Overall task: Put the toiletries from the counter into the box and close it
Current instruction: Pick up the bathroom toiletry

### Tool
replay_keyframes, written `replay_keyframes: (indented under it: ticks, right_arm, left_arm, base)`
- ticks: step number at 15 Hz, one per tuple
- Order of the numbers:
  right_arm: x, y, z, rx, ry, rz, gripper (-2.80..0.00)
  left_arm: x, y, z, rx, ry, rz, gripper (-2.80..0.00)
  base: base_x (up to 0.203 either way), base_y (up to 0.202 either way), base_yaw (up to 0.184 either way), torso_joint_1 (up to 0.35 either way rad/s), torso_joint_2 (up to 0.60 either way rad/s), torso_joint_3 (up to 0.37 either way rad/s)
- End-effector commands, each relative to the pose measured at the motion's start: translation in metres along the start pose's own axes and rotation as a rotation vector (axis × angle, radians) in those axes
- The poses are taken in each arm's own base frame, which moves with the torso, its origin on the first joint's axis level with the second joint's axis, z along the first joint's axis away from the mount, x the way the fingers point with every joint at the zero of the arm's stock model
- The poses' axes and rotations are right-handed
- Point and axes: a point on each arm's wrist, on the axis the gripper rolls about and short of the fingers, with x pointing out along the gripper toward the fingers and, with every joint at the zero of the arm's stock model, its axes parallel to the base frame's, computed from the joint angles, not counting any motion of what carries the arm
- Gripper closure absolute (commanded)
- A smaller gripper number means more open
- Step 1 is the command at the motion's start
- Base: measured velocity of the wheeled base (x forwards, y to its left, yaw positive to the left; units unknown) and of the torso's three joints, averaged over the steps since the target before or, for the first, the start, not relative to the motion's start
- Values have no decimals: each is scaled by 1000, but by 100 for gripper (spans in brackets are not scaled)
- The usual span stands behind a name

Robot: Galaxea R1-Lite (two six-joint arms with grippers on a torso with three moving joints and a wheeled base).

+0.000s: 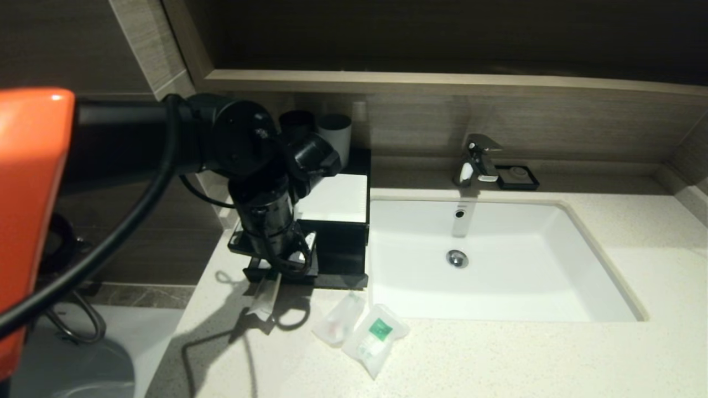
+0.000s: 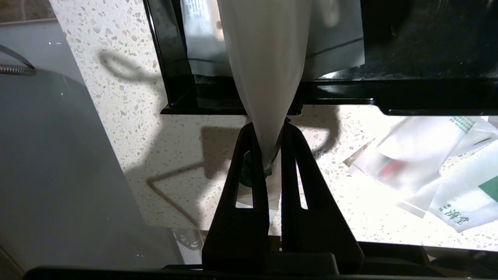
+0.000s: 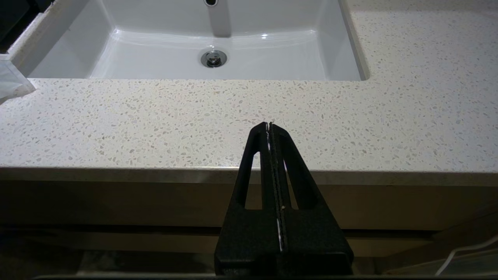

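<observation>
My left gripper (image 2: 268, 128) is shut on the long narrow toothbrush pack (image 2: 266, 70), gripping it partway along, at the front edge of the black box's pulled-out drawer (image 2: 350, 97). In the head view the pack (image 1: 264, 298) hangs below my left arm, just in front of the drawer (image 1: 337, 265). The box has a flat white top panel (image 1: 337, 199). The small plain sachet (image 1: 338, 319) and the squarish green-labelled sachet (image 1: 377, 336) lie side by side on the speckled counter (image 1: 498, 359), in front of the box. My right gripper (image 3: 269, 125) is shut and empty, in front of the counter's front edge.
The white sink (image 1: 553, 298) with its chrome faucet (image 1: 478, 160) lies right of the box. A small black soap dish (image 1: 518, 177) stands behind it. A black cup (image 1: 298, 122) and a grey cup (image 1: 336, 135) stand behind the box. The counter's left edge drops off beside the box.
</observation>
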Motion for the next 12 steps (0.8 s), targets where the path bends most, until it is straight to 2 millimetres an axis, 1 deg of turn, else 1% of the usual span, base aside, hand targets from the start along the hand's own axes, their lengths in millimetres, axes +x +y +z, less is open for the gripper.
replay_keyframes:
  ticks: [1,6,9,12]
  right_arm:
    - [0,0,0,0,1,0,0]
    - [0,0,0,0,0,0,0]
    - [0,0,0,0,1,0,0]
    - [0,0,0,0,1,0,0]
  left_arm:
    - [2,-1,1,-3,-1,3,0]
    - [-11,7,-7,24,35,17,0]
    - [-10,10,-14,107,108,44,0]
    - [-7,14,-19,241,186,61,0]
  base:
    - [0,0,0,0,0,0]
    - [0,0,0,0,0,0]
    - [0,0,0,0,0,0]
    - [0,0,0,0,0,0]
